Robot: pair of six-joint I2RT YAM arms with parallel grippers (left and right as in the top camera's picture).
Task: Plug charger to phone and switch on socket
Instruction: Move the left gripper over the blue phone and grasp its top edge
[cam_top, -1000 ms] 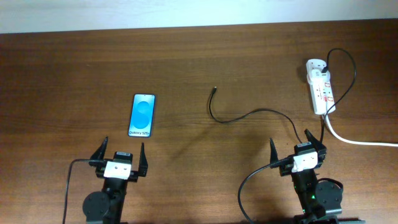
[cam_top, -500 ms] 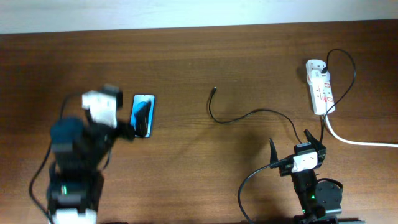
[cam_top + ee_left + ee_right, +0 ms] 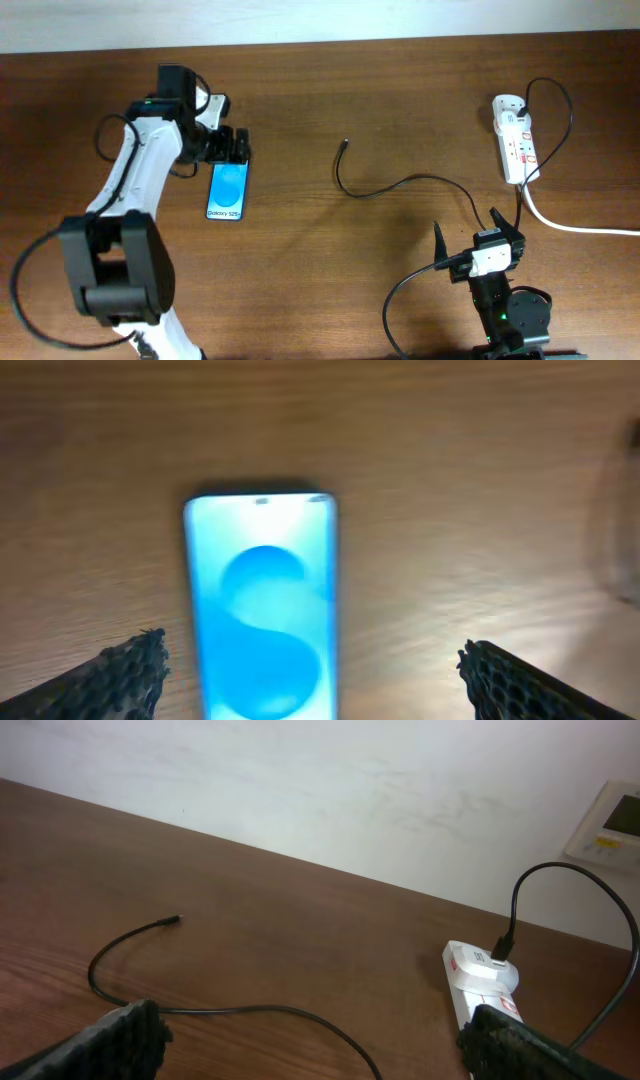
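We see the left pincer [image 3: 228, 146] over the top end of the phone [image 3: 229, 187], fingers spread wide apart, nothing between them. The phone lies flat on the table [image 3: 400, 90], blue screen up. Over on the right, the right pincer [image 3: 478, 238] sits well above the table at the near edge, fingers also apart and empty. The charger [image 3: 400, 184] snakes across the table, its plug tip [image 3: 345, 144] lying free, well apart from the phone. The socket [image 3: 515, 138] rests at far right.

Dark wooden table [image 3: 300, 90], white wall [image 3: 300, 780] behind, wall panel [image 3: 610, 825].
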